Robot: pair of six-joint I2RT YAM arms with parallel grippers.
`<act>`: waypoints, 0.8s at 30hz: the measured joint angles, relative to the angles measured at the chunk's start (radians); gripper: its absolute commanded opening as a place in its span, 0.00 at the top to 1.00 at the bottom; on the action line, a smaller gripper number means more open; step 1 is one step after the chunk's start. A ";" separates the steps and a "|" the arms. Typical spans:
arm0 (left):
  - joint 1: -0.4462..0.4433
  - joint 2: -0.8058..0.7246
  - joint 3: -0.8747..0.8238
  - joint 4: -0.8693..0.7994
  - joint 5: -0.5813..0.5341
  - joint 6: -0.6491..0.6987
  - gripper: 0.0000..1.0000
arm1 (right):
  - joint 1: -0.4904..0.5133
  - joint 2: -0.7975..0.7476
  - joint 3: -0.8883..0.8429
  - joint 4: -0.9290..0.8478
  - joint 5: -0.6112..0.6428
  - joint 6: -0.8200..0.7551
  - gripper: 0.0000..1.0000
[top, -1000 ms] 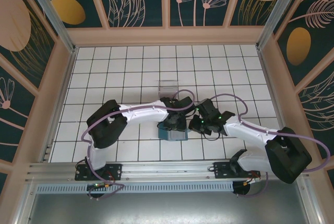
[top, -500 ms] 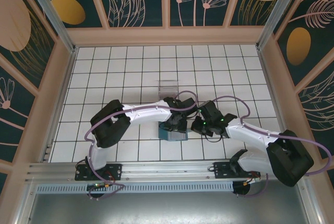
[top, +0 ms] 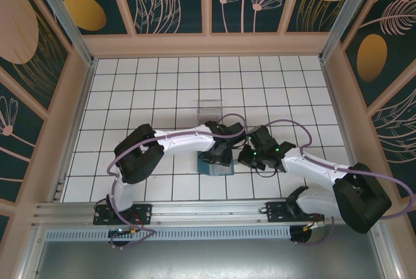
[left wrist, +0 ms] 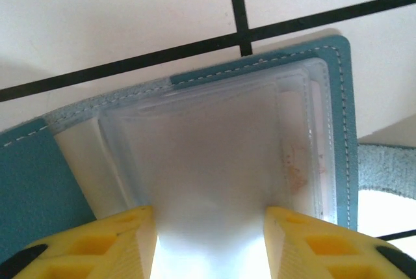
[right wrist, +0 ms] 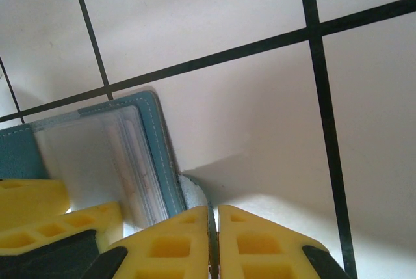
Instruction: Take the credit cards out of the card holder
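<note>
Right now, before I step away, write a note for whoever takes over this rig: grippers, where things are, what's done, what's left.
Left gripper: fingers apart over the clear sleeves, nothing gripped that I can tell.
Right gripper: shut, beside the holder's strap; whether it pinches it is unclear.
Card holder: lying open on the table, under the left gripper.
Done: holder opened.
Left: pull out the cards; they cannot be made out through the frosted sleeves.
</note>
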 measured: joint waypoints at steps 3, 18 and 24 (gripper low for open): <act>0.000 -0.002 -0.008 0.011 -0.007 0.002 0.69 | 0.002 -0.002 0.000 -0.001 0.001 0.000 0.89; 0.012 -0.206 -0.288 0.286 -0.021 -0.009 0.78 | 0.014 -0.047 0.054 -0.083 0.019 0.019 0.79; 0.064 -0.385 -0.539 0.554 0.072 -0.036 0.78 | 0.024 -0.055 0.109 -0.113 0.027 0.023 0.79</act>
